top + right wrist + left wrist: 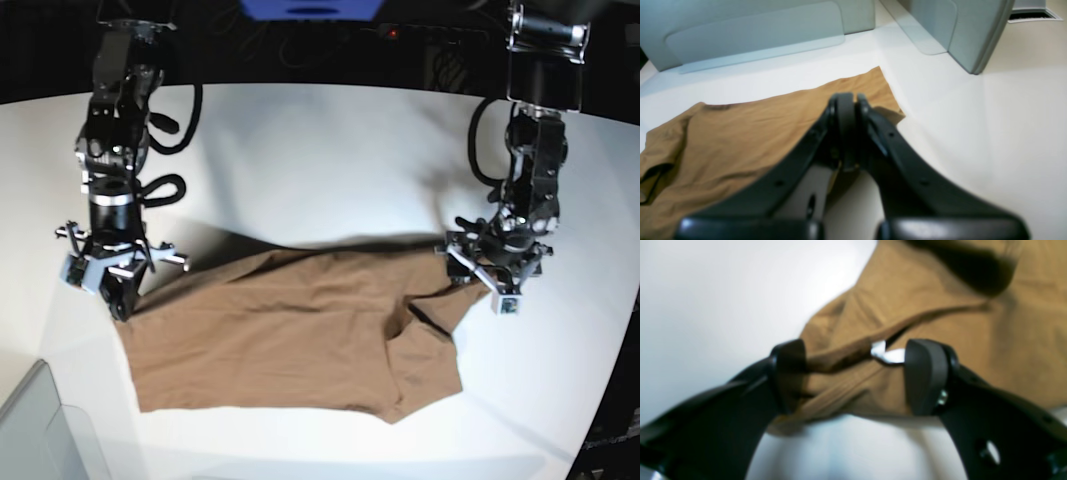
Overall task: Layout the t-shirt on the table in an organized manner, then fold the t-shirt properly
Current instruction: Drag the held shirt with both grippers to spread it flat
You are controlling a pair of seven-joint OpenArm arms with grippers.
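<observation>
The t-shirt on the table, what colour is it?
The t-shirt is plain brown with no pattern, shown best in the base view.

The brown t-shirt [290,335] lies spread but rumpled on the white table [320,160], one sleeve folded over

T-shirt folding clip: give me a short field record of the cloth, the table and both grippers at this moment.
cloth: brown t-shirt, spread out but wrinkled
surface: white table
left gripper: open, jaws either side of a shirt fold near the white tag
right gripper: shut on the t-shirt's corner
other: grey bin at the table's near corner
</observation>
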